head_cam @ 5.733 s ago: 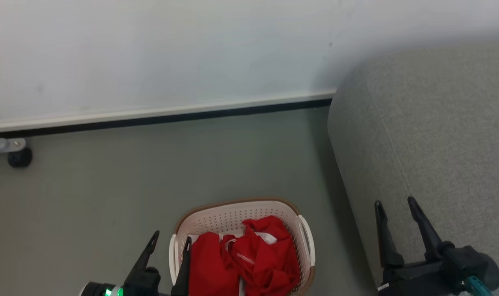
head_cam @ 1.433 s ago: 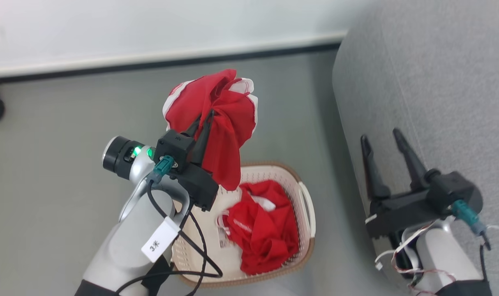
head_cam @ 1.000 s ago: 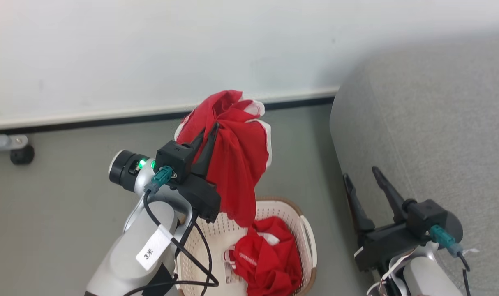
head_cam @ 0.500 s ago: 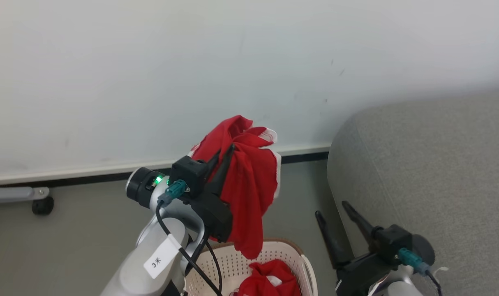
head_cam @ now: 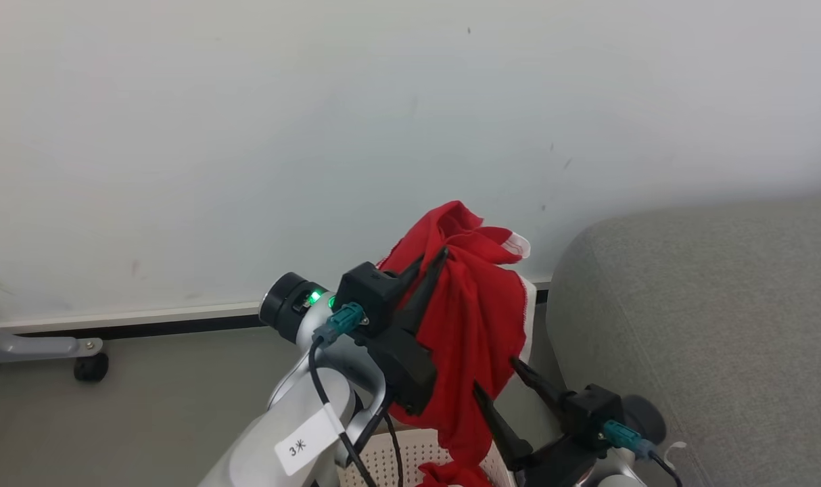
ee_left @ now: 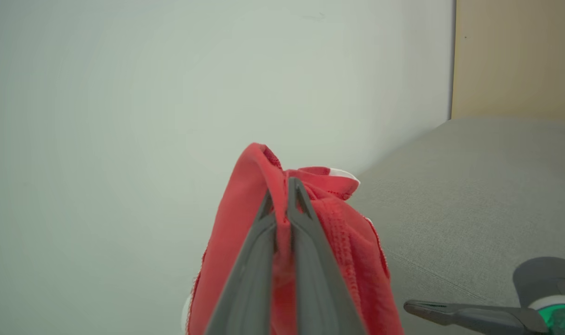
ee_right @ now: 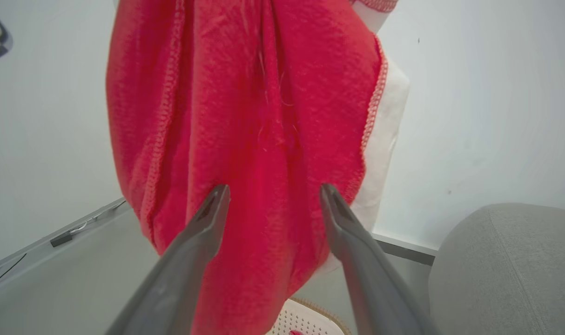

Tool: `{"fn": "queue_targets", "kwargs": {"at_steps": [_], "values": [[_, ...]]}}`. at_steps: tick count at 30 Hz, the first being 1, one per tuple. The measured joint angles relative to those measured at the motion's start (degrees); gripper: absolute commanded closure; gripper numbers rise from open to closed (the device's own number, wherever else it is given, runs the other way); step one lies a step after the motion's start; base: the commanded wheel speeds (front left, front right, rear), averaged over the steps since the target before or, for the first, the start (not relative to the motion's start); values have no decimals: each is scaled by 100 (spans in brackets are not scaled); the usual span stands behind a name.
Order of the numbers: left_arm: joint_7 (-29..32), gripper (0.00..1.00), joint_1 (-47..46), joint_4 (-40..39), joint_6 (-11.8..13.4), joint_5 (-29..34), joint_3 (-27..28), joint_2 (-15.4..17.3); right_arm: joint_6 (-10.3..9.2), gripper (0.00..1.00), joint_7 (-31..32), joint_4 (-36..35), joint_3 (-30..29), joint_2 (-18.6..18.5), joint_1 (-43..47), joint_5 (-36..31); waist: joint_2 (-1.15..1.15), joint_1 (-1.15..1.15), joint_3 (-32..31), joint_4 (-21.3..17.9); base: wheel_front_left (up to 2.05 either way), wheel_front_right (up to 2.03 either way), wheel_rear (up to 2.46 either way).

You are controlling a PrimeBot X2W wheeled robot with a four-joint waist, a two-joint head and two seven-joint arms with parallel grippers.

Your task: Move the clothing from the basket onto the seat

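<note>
My left gripper (head_cam: 432, 257) is shut on a red garment of the clothing (head_cam: 478, 325), which hangs in the air with its white trim showing. In the left wrist view the fingers (ee_left: 281, 190) pinch the red fabric (ee_left: 347, 232) at its top. My right gripper (head_cam: 496, 373) is open just below and right of the hanging cloth. In the right wrist view its fingers (ee_right: 274, 188) stand apart right in front of the garment (ee_right: 264, 93). The basket (head_cam: 410, 467) peeks in at the bottom edge with more red clothing (head_cam: 444, 477) inside. The grey seat (head_cam: 708, 325) rises at the right.
A white wall with a dark baseboard (head_cam: 180, 325) runs behind. A wheeled metal leg (head_cam: 89, 365) stands on the grey floor (head_cam: 147, 406) at the far left. A beige panel (ee_left: 515, 56) shows beyond the seat (ee_left: 473, 186).
The camera has tilted up, so the basket has slid almost out of view. My left gripper has carried the garment right, nearer the seat. The right gripper now sits close against the hanging cloth.
</note>
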Motion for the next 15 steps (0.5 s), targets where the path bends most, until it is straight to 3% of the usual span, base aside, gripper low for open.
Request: {"fn": "queue_targets", "kwargs": {"at_steps": [7,15], "values": [[265,100,-2,-250,199,-209,-238,8,1,0,0,-141,799,-4,-193,583,0,0,18,132,0,0,0],[467,100,-2,-318,307,-267,-277,15,1,0,0,-219,1176,-4,-308,977,0,0,55,192,0,0,0]]}}
